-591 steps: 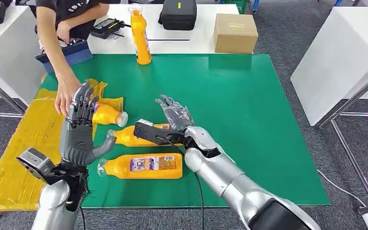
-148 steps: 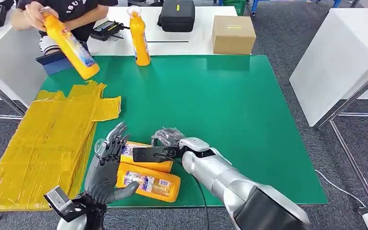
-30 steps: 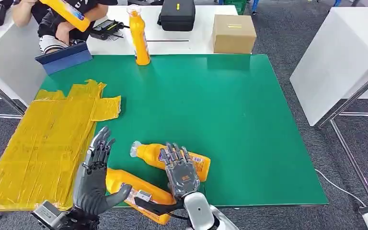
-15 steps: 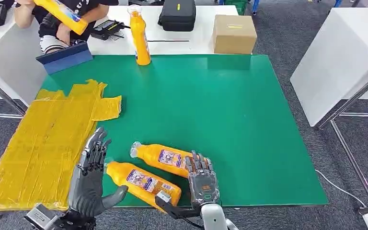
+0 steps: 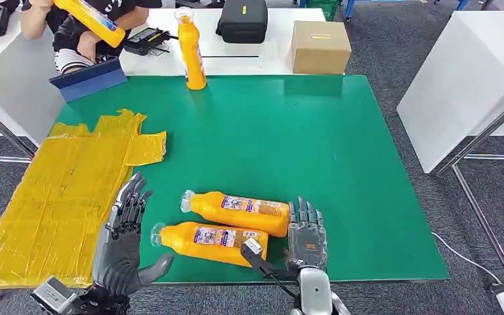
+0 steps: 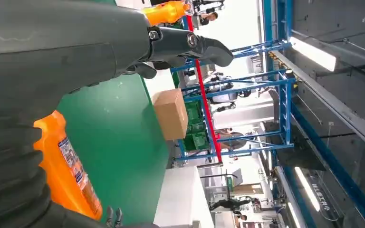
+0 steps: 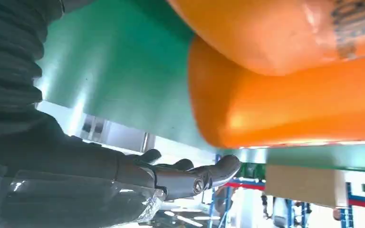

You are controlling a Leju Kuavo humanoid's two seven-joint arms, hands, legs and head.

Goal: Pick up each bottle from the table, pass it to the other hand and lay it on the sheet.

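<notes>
Two orange bottles lie side by side on the green table [image 5: 341, 144], the farther one [image 5: 239, 212] and the nearer one [image 5: 210, 240], caps pointing left. My left hand [image 5: 123, 246] stands open just left of the nearer bottle's cap, fingers up, thumb toward it. My right hand [image 5: 305, 239] is open beside the bottles' bases, holding nothing. The yellow sheet [image 5: 59, 197] covers the table's left side. The left wrist view shows my left hand [image 6: 76, 57] and the farther bottle [image 6: 66, 175]. In the right wrist view, both bottles [image 7: 290, 109] lie close to my right hand [image 7: 123, 175].
A third orange bottle [image 5: 191, 47] stands at the table's far edge. A person at the far left holds another bottle [image 5: 92, 18]. A cardboard box [image 5: 320, 46], a black case [image 5: 243, 20] and a blue tray [image 5: 88, 79] lie behind the table.
My right hand has slid right off the bottles to their base ends. Both bottles have swung to lie nearly level. The left hand has hardly moved.
</notes>
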